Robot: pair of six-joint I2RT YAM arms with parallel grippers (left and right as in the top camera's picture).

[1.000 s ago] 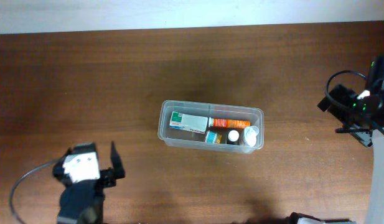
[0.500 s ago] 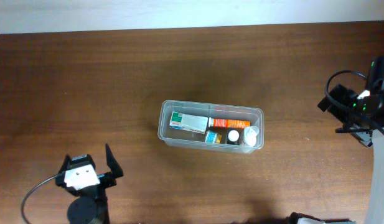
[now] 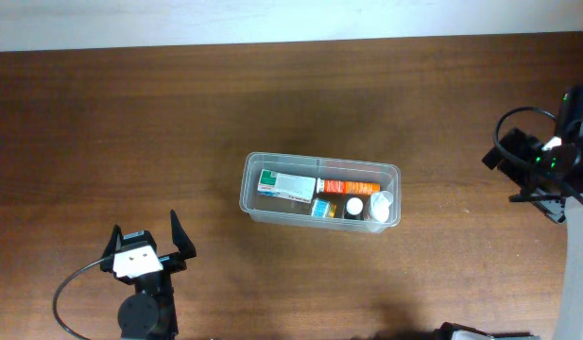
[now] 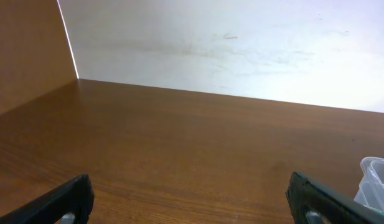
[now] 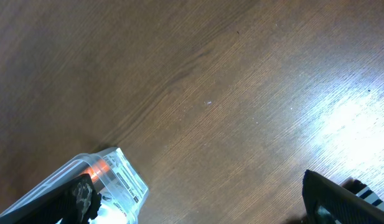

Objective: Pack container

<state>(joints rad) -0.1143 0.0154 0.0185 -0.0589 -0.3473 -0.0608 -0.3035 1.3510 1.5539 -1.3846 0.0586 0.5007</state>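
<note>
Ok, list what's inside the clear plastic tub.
The clear plastic tub holds a white-and-green carton, orange-labelled pack, teal box, white-capped dark bottle, whitish round item. Underneath is hidden.

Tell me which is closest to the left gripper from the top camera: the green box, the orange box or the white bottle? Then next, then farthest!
Counting from the left gripper, which is open at the lower left of the overhead view:
1. Green box, at the left end of the container.
2. Orange box, along the far wall, right of the middle.
3. White bottle, at the right end.
</note>
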